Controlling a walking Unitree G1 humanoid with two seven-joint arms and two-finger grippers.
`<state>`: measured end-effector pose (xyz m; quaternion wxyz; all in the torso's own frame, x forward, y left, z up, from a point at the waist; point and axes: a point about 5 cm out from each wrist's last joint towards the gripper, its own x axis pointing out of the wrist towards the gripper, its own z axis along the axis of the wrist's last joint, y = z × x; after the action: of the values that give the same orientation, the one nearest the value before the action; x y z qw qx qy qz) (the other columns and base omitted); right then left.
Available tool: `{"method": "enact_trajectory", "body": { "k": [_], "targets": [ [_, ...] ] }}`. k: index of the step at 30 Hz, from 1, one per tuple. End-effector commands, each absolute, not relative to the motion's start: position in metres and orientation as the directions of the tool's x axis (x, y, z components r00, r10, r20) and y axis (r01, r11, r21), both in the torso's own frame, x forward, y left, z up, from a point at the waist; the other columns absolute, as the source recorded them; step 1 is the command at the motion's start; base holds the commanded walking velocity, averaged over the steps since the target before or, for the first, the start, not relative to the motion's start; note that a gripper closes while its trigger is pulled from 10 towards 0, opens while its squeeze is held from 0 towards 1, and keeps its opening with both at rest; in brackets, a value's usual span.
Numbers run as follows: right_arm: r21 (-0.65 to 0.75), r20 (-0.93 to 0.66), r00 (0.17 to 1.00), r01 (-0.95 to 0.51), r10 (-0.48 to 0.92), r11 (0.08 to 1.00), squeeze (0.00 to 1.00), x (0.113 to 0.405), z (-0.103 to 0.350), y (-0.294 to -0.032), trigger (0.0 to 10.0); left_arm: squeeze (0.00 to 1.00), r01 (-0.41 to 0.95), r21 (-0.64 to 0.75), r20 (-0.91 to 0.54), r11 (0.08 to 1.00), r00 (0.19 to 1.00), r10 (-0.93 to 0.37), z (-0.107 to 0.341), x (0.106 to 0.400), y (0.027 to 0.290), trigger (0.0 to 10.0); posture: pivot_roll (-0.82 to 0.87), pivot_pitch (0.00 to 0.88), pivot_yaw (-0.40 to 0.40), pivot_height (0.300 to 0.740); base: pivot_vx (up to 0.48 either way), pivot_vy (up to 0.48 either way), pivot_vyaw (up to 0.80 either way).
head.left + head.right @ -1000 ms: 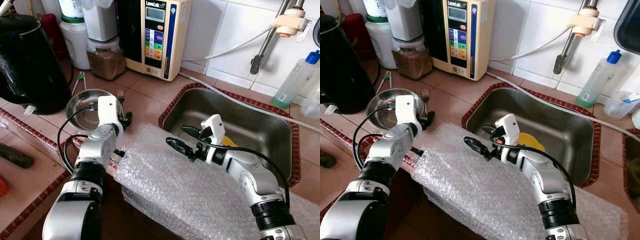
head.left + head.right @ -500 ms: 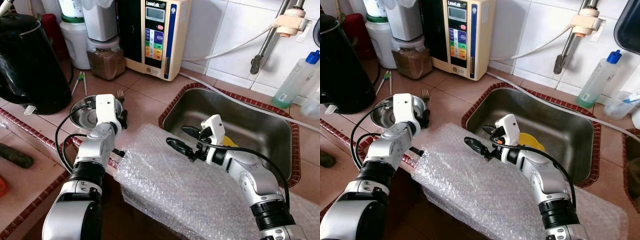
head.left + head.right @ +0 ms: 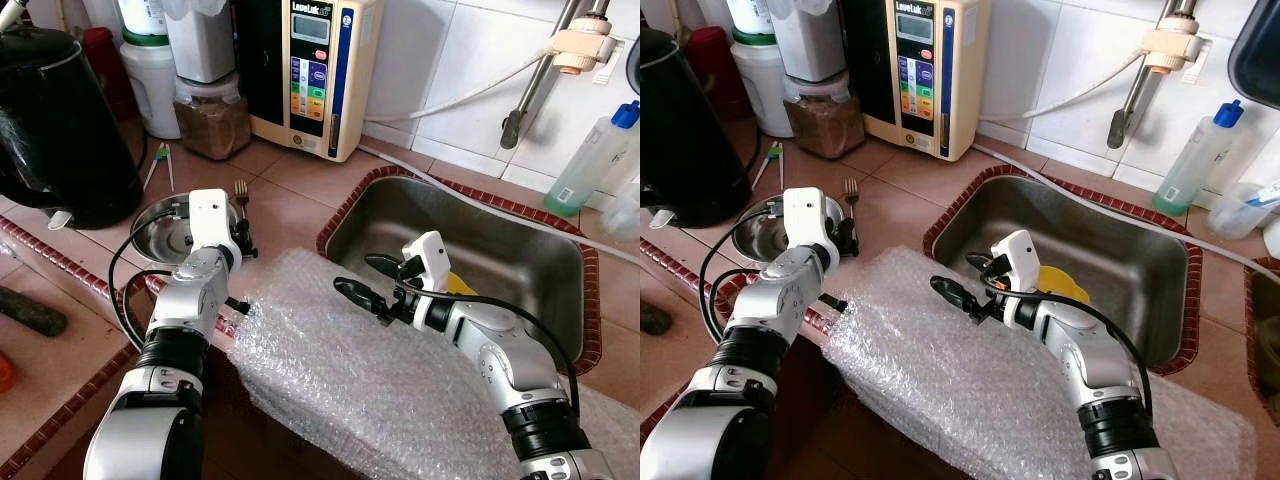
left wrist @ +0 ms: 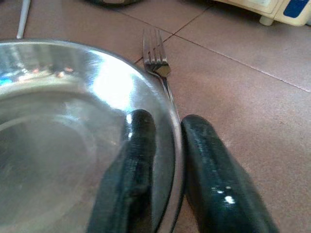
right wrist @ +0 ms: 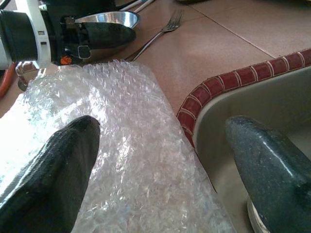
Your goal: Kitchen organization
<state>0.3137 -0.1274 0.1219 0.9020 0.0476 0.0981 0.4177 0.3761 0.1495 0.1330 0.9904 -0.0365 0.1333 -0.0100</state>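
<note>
Our left gripper [image 4: 165, 145] pinches the steel bowl's [image 4: 58, 111] rim, arm bent over the counter's [image 3: 290, 190] front edge; our right gripper [image 3: 370, 280] gapes empty above the bubble wrap [image 3: 380, 370].

- Both arms have smooth silver, rounded shells, with black ribbed collars at the joints.
- Each wrist carries a white, boxy camera housing above its tool.
- The left tool [image 4: 167, 160] has two long, glossy black, blunt-tipped fingers.
- The right tool [image 3: 368, 279] has the same tapering black fingers [image 5: 51, 179].
- Thin black cables loop loosely beside each forearm.
- The left wrist block bears a small orange marking and silver screws.
</note>
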Motion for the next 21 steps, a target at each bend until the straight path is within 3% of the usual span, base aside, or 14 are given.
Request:
{"method": "enact_trajectory", "body": {
  "k": [1,16,21],
  "targets": [
    [0.149,-0.141,0.633,-0.746,0.761,0.649,0.00,0.316,0.125,-0.130,10.0,0.00,0.029,-0.053,-0.221,0.998,0.974,-0.040,0.137,0.375,0.147,0.0,-0.04,0.000,-0.058,0.740,0.000,0.000,0.00],
    [0.146,-0.147,0.632,-0.747,0.761,0.649,0.00,0.316,0.123,-0.131,10.0,0.00,0.015,-0.080,-0.225,0.997,0.974,-0.033,0.138,0.374,0.146,0.0,-0.04,0.000,-0.056,0.740,0.000,0.000,0.00],
    [0.144,-0.145,0.632,-0.748,0.761,0.648,0.00,0.317,0.124,-0.130,10.0,0.00,0.017,-0.082,-0.111,0.997,0.994,-0.026,0.155,0.377,0.145,0.0,-0.04,0.000,-0.054,0.740,0.000,0.000,0.00]
  ]
}}
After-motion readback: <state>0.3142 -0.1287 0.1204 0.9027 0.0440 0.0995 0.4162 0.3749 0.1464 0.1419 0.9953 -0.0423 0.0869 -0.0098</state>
